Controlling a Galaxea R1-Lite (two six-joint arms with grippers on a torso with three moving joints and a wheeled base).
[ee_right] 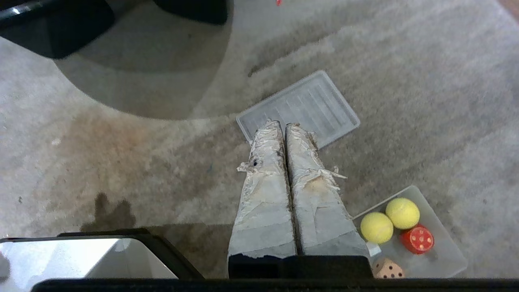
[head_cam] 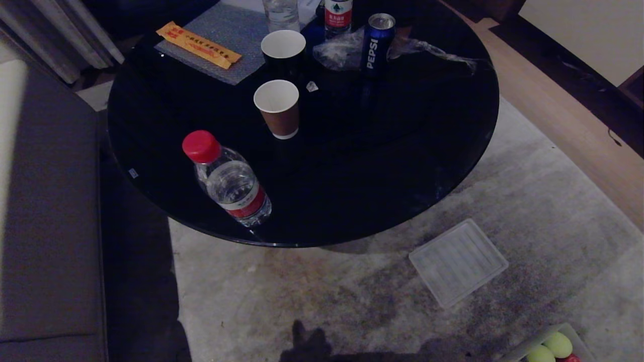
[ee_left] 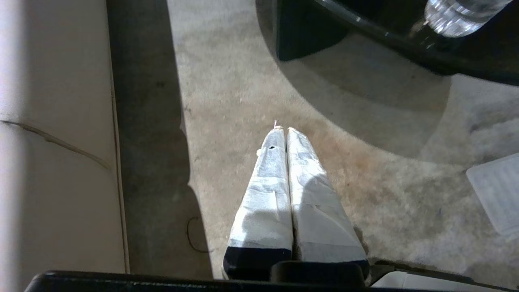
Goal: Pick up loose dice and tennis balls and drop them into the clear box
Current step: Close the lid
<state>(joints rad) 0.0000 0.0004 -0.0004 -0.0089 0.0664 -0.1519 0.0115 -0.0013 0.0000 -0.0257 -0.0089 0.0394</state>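
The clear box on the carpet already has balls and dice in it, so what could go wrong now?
1. The clear box sits at the very corner of the head view, so it may be easy to lose sight of.
2. The ribbed lid lies flat on the carpet close to the box; wheels might roll over it.
3. The round black table holds a water bottle and paper cups; a bump could tip them.
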